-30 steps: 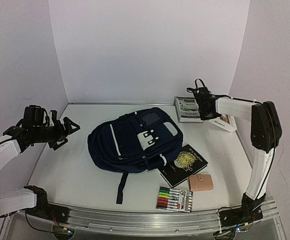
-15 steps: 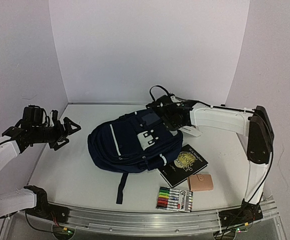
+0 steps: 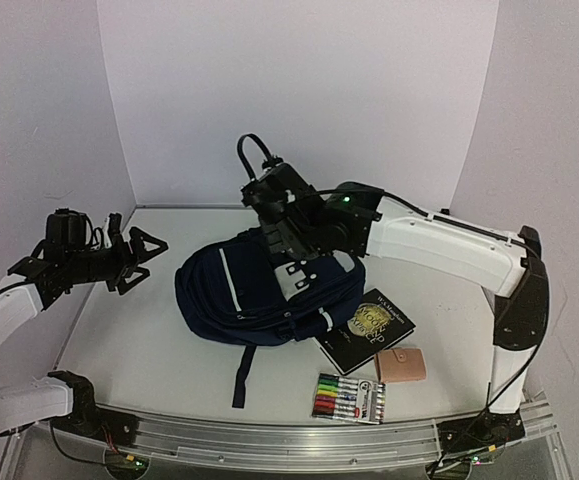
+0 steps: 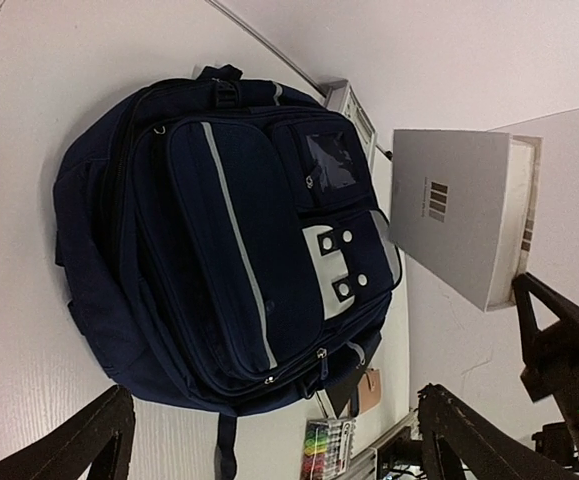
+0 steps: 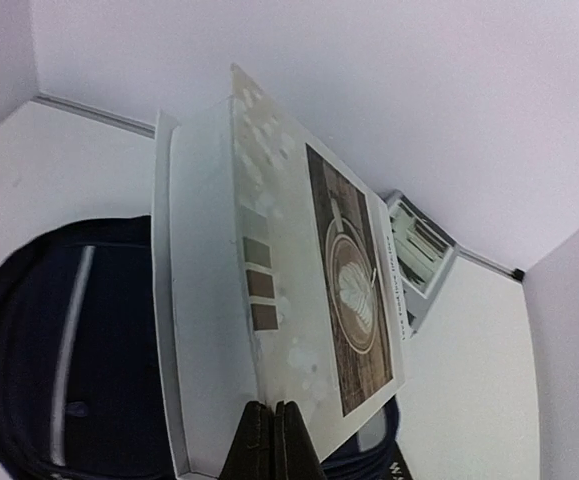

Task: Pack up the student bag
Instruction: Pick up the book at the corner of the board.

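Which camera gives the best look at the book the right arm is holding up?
The right wrist view: the book fills it, with the cover photo clear, pinched at its lower edge by the right claw. The left wrist view shows only its plain grey other side. The top view barely shows it.

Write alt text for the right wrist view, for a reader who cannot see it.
The right gripper, shut, pinches the edge of a white book with a latte-art cover photo, holding it over the navy student bag. Behind, a small box lies on the white table near the back wall.
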Tool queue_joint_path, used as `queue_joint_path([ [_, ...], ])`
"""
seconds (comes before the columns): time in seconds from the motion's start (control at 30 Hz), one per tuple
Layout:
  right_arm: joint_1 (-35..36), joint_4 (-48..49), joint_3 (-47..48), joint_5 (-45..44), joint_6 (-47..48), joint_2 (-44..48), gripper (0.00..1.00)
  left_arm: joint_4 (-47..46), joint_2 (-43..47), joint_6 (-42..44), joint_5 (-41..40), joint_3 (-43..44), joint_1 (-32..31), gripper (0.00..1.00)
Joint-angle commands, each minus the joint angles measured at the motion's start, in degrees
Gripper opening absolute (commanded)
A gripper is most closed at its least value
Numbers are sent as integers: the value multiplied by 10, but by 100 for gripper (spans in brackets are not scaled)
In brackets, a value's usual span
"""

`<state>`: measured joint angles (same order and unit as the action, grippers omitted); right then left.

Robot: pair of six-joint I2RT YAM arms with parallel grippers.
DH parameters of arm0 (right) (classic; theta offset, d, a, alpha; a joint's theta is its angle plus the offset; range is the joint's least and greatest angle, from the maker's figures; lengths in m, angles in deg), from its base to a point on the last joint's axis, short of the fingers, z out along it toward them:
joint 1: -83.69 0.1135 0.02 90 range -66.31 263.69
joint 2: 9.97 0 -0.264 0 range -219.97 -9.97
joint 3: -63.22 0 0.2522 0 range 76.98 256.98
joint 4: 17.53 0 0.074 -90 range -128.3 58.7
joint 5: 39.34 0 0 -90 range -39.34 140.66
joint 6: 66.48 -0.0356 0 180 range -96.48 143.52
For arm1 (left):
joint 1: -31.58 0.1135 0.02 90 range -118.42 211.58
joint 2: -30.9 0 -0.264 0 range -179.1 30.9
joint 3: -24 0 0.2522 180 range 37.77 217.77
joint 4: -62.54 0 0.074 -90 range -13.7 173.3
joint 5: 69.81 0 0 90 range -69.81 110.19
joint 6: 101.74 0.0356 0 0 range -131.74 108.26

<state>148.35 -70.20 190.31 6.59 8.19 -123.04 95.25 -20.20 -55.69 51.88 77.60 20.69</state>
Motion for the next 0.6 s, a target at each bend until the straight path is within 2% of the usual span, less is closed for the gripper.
queue_joint_path([
  [0.0,42,11,71,56,9,-64,0,-80,1,-41,19,-12,-21,98],
  [0.23,86,28,103,131,-16,-135,0,-167,-21,-90,-10,-55,-81,99],
  [0.4,101,41,81,151,-37,-133,0,-229,-51,-117,-8,-72,-108,100],
  [0.57,102,59,56,171,-46,-123,0,-244,-52,-118,-18,-74,-109,100],
])
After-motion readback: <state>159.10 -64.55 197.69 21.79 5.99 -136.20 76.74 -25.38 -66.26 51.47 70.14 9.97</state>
